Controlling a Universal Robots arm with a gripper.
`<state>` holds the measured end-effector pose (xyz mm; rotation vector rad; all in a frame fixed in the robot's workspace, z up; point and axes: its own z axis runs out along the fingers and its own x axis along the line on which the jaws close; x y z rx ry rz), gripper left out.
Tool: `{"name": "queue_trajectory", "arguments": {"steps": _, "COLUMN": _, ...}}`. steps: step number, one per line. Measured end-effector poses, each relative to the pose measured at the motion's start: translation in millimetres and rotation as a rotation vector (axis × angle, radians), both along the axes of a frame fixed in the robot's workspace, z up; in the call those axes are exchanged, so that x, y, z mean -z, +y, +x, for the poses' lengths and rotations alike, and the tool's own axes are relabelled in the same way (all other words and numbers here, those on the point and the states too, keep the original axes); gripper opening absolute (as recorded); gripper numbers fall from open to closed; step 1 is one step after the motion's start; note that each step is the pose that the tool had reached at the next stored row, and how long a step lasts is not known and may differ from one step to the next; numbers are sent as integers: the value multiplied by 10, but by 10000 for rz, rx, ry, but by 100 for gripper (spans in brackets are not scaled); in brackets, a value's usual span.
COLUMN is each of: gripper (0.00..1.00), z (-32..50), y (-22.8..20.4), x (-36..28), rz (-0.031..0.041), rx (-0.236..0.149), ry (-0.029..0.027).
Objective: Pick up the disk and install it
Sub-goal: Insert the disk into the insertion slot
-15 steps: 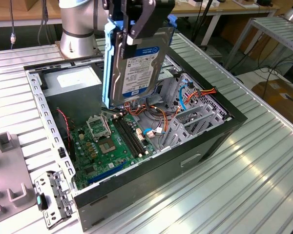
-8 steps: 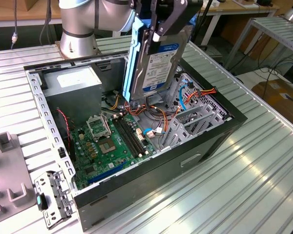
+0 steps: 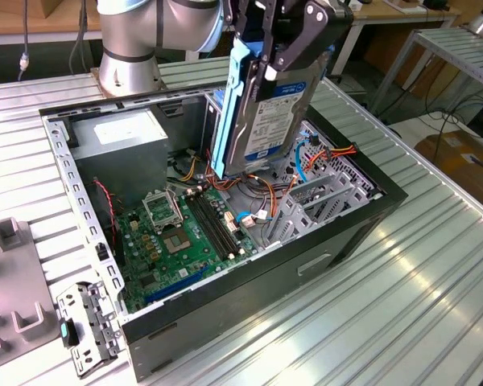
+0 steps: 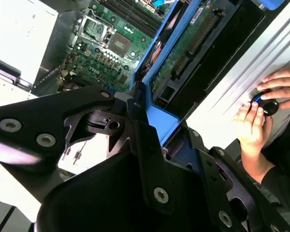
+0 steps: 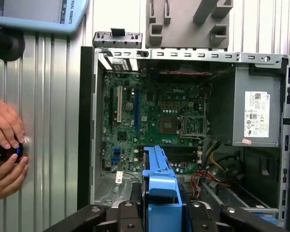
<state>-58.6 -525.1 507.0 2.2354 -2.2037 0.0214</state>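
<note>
The disk (image 3: 262, 112), a dark hard drive with a white label and bright blue carrier rails, hangs on edge above the open computer case (image 3: 354, 233). My gripper (image 3: 278, 56) is shut on its upper end, black fingers clamping both faces. The disk's lower end hovers over the cables and the grey metal drive cage (image 3: 318, 189) at the exterior view's right. In the second wrist view the disk's green circuit board (image 4: 183, 43) and blue rail run away from the gripper (image 4: 150, 125). The first wrist view shows the blue carrier (image 5: 159, 179) held in the gripper (image 5: 159, 212) above the motherboard (image 5: 154, 116).
A grey power supply (image 3: 121, 141) fills the case's far corner, with orange and blue cables (image 3: 306, 157) near the cage. A person's hands (image 5: 5, 145) rest on a black knob beside the case. A grey fixture (image 3: 8, 273) and a small bracket (image 3: 84, 322) lie at the exterior view's left.
</note>
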Motion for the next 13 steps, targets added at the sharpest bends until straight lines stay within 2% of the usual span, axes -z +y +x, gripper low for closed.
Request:
{"name": "queue_trajectory", "arguments": {"steps": 3, "gripper": 37, "z": 21, "y": -83, "x": 6, "rz": 0, "rx": 1, "ry": 1}}
{"name": "queue_trajectory", "arguments": {"steps": 5, "gripper": 37, "z": 61, "y": -101, "x": 9, "rz": -1, "rx": 1, "ry": 0}}
{"name": "queue_trajectory", "arguments": {"steps": 8, "gripper": 37, "z": 232, "y": -106, "x": 19, "rz": -3, "rx": 1, "ry": 0}}
{"name": "queue_trajectory", "arguments": {"steps": 11, "gripper": 37, "z": 470, "y": -107, "x": 33, "rz": -4, "rx": 0, "ry": 0}}
{"name": "queue_trajectory", "arguments": {"steps": 12, "gripper": 37, "z": 579, "y": -110, "x": 42, "rz": -5, "rx": 1, "ry": 1}}
{"name": "queue_trajectory", "arguments": {"steps": 13, "gripper": 37, "z": 612, "y": -114, "x": 51, "rz": -4, "rx": 1, "ry": 0}}
